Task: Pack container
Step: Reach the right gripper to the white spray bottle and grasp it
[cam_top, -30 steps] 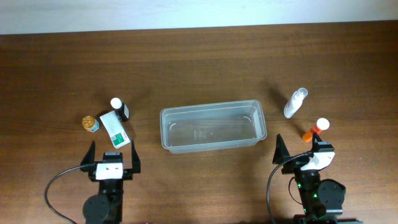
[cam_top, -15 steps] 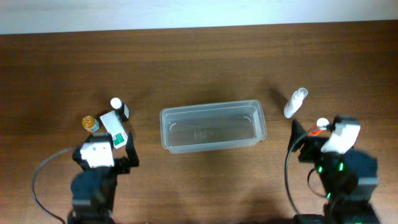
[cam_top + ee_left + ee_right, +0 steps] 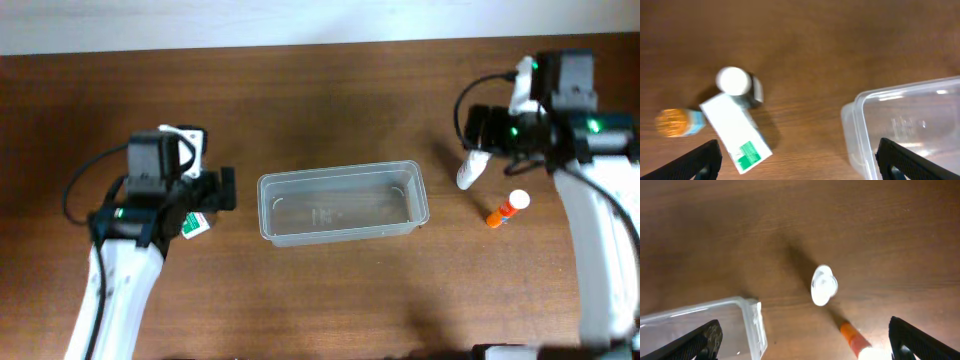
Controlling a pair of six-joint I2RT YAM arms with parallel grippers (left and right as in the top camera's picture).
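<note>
The container (image 3: pixel 340 175) is a clear shallow tub, empty, at the table's middle. My left gripper (image 3: pixel 188 200) is open and empty above a white box with a green label (image 3: pixel 737 132), a dark bottle with a white cap (image 3: pixel 735 82) and a small gold-capped jar (image 3: pixel 675 122). The container's left end shows in the left wrist view (image 3: pixel 860 100). My right gripper (image 3: pixel 525 140) is open and empty above a white bottle (image 3: pixel 470 172), which also shows in the right wrist view (image 3: pixel 824 285). An orange bottle (image 3: pixel 505 208) lies to the container's right, also seen in the right wrist view (image 3: pixel 855 340).
The table is dark brown wood. A pale wall edge (image 3: pixel 300 20) runs along the back. The container's right corner (image 3: pixel 752 305) shows at the lower left of the right wrist view. In the overhead view my left arm hides the dark bottle and the jar.
Both arms have moved from the front edge and reached toward the back. The left one now hangs over the box and bottles, the right one over the white bottle. No object has moved.
</note>
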